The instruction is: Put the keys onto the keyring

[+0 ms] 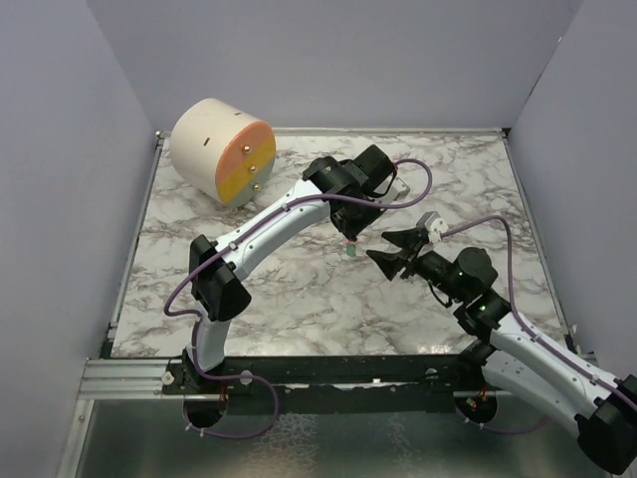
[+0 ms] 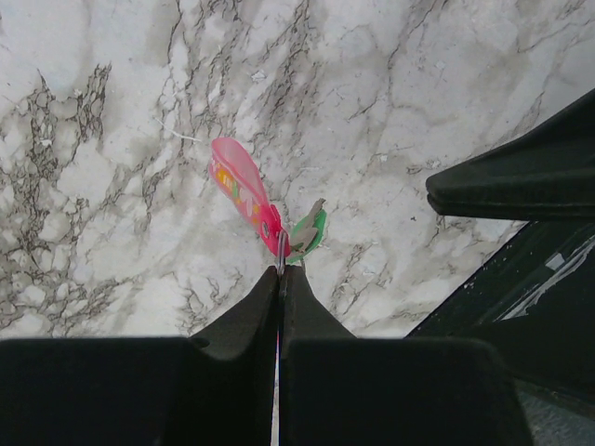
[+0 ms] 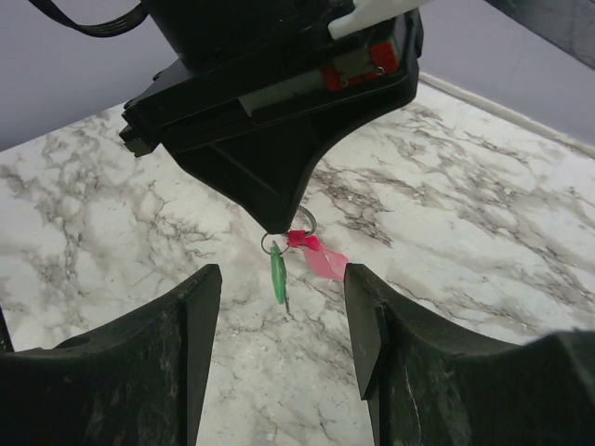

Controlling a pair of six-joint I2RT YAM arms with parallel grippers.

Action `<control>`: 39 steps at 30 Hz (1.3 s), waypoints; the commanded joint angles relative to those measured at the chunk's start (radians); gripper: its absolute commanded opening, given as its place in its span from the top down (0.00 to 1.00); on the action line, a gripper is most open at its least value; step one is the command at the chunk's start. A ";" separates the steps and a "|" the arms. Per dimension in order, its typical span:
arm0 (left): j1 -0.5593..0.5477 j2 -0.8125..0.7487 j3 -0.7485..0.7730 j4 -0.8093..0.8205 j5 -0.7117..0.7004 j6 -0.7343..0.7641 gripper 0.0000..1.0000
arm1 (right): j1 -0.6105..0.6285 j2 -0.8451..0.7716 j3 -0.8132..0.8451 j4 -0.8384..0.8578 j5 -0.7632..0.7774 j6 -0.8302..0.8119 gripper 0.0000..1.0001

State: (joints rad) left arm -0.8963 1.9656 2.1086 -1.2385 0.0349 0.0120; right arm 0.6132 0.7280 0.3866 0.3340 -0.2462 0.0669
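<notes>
Below the pinching left gripper hangs the pink-tagged keyring — tiny green key alongside — right gripper spread.

Left arm and right arm: both are wearing glossy white link shells between chunky black joint housings, and both are rising from black bases. A thin purple cable is running along each arm, hanging loose in open loops beside the shells. Left gripper and right gripper are showing matte black wedge-shaped fingers that are tapering to narrow tips, and the left gripper's black body is carrying a small red part and a white block.
</notes>
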 commanded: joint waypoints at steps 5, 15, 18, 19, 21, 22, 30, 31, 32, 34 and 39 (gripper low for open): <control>0.004 0.000 -0.012 -0.022 0.015 0.016 1.00 | -0.006 0.104 -0.025 0.095 -0.145 0.048 0.47; 0.003 -0.037 -0.033 -0.022 0.047 0.010 1.00 | -0.006 0.185 -0.081 0.250 -0.162 0.063 0.57; 0.002 -0.050 -0.046 -0.022 0.067 0.012 1.00 | -0.006 0.195 -0.096 0.288 -0.148 0.063 0.58; 0.001 -0.054 -0.052 -0.022 0.072 0.013 1.00 | -0.006 0.193 -0.105 0.306 -0.140 0.065 0.58; -0.002 -0.062 -0.062 -0.021 0.078 0.015 1.00 | -0.006 0.187 -0.117 0.328 -0.134 0.063 0.60; -0.001 -0.065 -0.066 -0.020 0.080 0.015 1.00 | -0.006 0.186 -0.118 0.328 -0.135 0.059 0.61; -0.007 -0.074 -0.047 -0.012 0.108 0.005 1.00 | -0.006 0.243 -0.121 0.364 -0.159 0.056 0.64; -0.008 -0.075 -0.046 -0.012 0.108 0.004 1.00 | -0.006 0.250 -0.121 0.370 -0.163 0.057 0.64; -0.010 -0.077 -0.045 -0.012 0.109 0.002 1.00 | -0.006 0.259 -0.120 0.375 -0.168 0.057 0.64; -0.015 -0.080 -0.043 -0.012 0.108 0.000 1.00 | -0.006 0.276 -0.118 0.387 -0.173 0.059 0.64; -0.021 -0.085 -0.045 -0.012 0.106 -0.002 1.00 | -0.006 0.309 -0.115 0.411 -0.192 0.061 0.66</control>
State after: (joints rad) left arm -0.9085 1.9312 2.0407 -1.2499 0.1200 0.0154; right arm 0.6132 1.0183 0.2737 0.6819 -0.3988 0.1268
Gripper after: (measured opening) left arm 0.017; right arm 0.353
